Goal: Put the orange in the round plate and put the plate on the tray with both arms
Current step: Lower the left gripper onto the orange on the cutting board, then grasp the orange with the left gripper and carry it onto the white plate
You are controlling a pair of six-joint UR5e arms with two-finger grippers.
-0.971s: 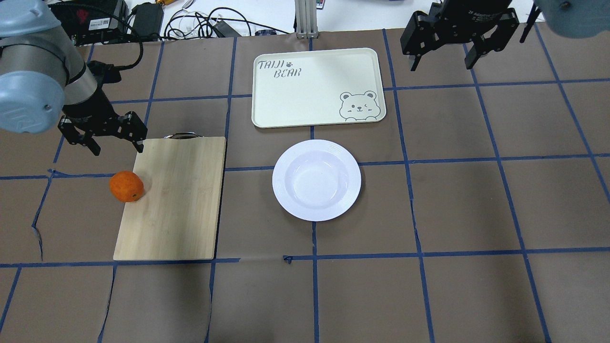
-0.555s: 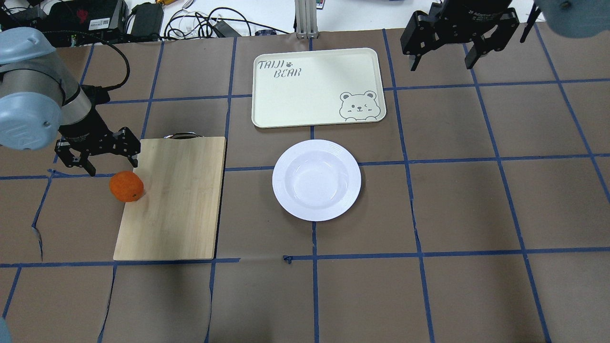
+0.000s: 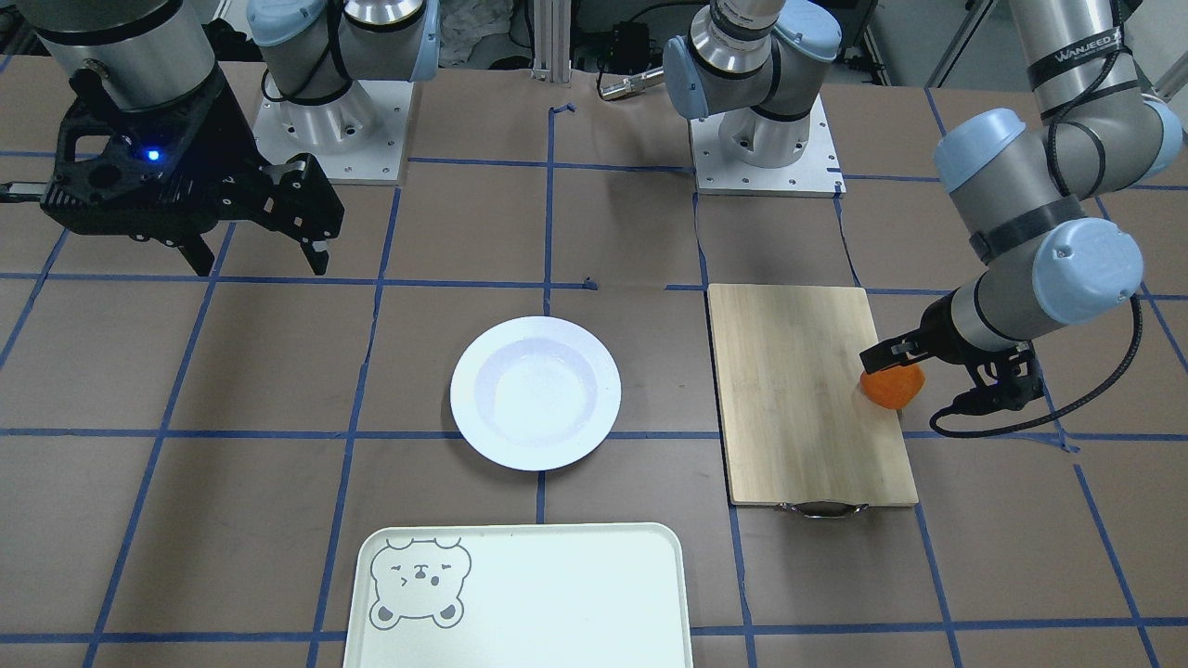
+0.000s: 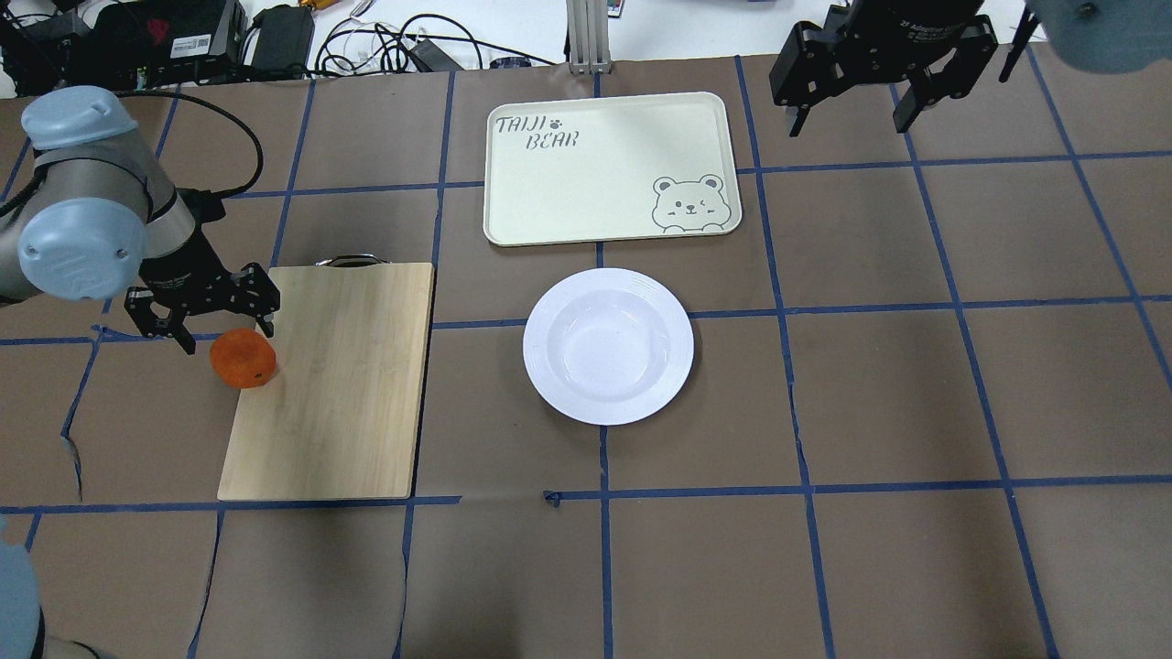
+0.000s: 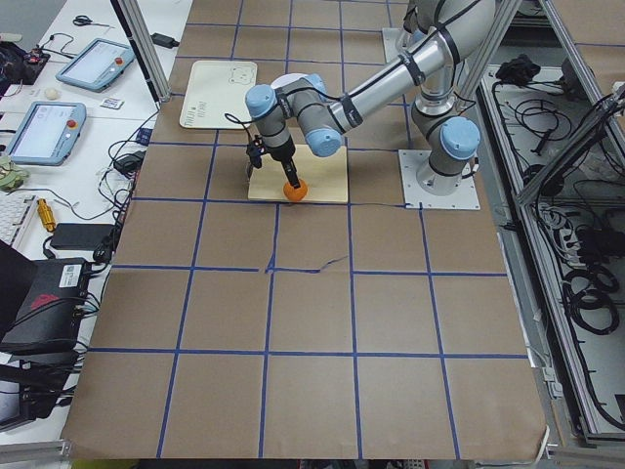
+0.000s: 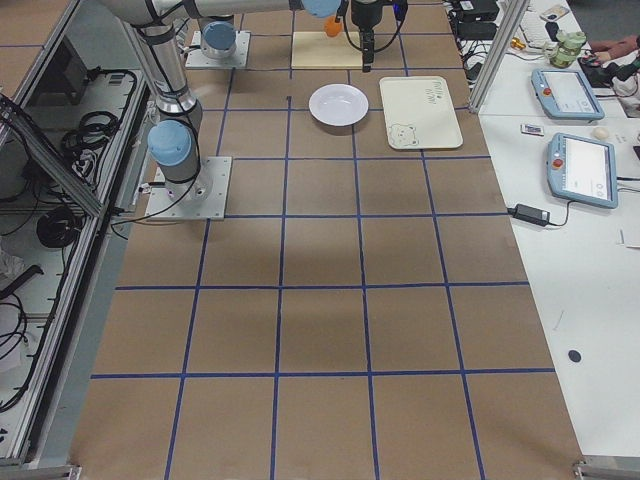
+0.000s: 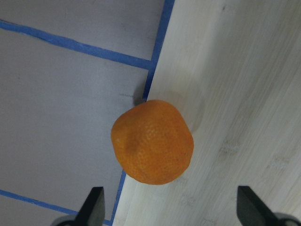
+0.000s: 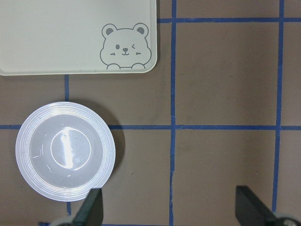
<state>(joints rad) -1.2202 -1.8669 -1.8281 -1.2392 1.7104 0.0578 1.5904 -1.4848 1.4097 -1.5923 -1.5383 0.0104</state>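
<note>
1. Position: the orange (image 4: 243, 359) lies across the long edge of the bamboo cutting board (image 4: 339, 394), partly on the wood and partly over the brown table paper. It is well apart from the round plate (image 4: 542, 357) and the tray (image 4: 604, 174).
2. The left gripper (image 4: 229, 339) hovers over the orange with its fingers spread. In the left wrist view both tips stand wide of the fruit and neither touches it.
3. The right gripper (image 4: 850, 126) is spread and empty, and hangs high beside the far corner of the tray.
4. Risk: we expect the fingers to come down at unequal heights, one over the board and one over the paper. The board-side finger may strike wood first and stop the descent.
5. Risk: if one finger touches first, the orange may roll off the edge and out of the grasp.
6. Risk: a low pinch on a round body may squeeze it upward and out.
7. Risk: once in the glossy plate, the fruit may roll when both arms lift it unevenly.
8. Appearance: the orange is small and bright, with dimpled skin. It is slightly lumpy, with a shallow dent on the side toward the paper.
</note>
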